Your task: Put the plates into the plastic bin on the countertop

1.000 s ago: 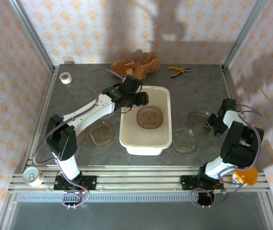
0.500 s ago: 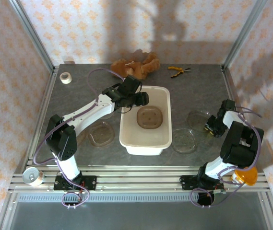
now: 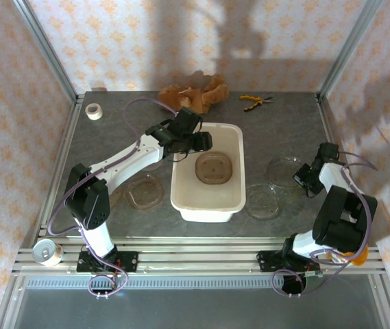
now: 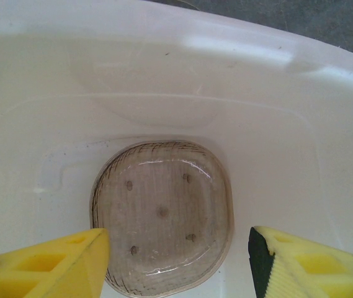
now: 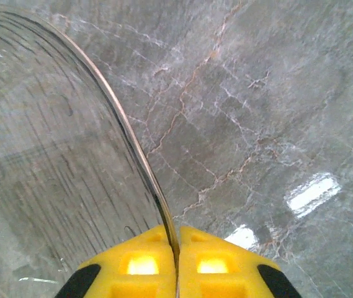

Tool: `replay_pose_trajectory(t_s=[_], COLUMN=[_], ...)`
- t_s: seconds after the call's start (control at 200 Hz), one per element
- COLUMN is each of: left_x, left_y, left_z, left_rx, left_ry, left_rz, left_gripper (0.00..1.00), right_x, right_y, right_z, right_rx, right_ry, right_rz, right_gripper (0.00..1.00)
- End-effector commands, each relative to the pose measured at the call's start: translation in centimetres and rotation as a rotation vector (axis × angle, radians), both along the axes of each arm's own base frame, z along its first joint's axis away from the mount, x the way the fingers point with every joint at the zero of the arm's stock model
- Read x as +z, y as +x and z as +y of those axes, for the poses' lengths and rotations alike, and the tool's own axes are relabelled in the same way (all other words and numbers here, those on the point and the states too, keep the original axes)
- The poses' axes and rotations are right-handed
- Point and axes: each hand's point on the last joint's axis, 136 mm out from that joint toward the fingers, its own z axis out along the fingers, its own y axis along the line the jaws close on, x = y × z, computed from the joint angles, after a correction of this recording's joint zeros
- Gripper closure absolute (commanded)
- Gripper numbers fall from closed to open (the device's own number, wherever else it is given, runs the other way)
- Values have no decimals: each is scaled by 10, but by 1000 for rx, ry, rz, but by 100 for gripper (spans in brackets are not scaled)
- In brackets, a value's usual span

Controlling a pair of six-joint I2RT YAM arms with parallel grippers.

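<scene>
Right gripper has clamped down since a second ago and now pinches the rim of the clear plate, right of frame on the countertop. Left gripper hangs spread over the plastic bin at centre, brown plate inside. One loose plate sits lower left of the bin, second loose plate lower right. Upper edge: tape roll and pliers, well apart.

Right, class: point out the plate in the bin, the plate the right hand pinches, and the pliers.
binned plate [image 4: 162, 214]: left wrist view, its centre.
pinched plate [image 5: 52, 155]: right wrist view, its floor.
pliers [image 3: 251, 102]: top view, yellow handles.
</scene>
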Motion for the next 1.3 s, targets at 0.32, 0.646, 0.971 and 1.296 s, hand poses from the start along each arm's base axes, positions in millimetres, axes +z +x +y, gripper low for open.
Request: replay_pose_trajectory(t_s=[0.32,0.646,0.971,1.296], left_x=[52,108,171,195], left_y=[4,2,-17,-15], left_z=[7,-27,-71,-79], left_rx=[-15,-169,-340,-356], left_ry=[15,-73,-198,-220], left_rz=[-121,-255,-443,-547], left_gripper=[37,35,31,28], right_x=[75,201,284,296], right_y=[5,41,59,58], right_z=[-19,9,85,134], right_rx=[-75,32,274,387], right_ry=[-147,-92,-18,32], right_rz=[-195,-516,-725,-730], right_gripper=[100,100,100,100])
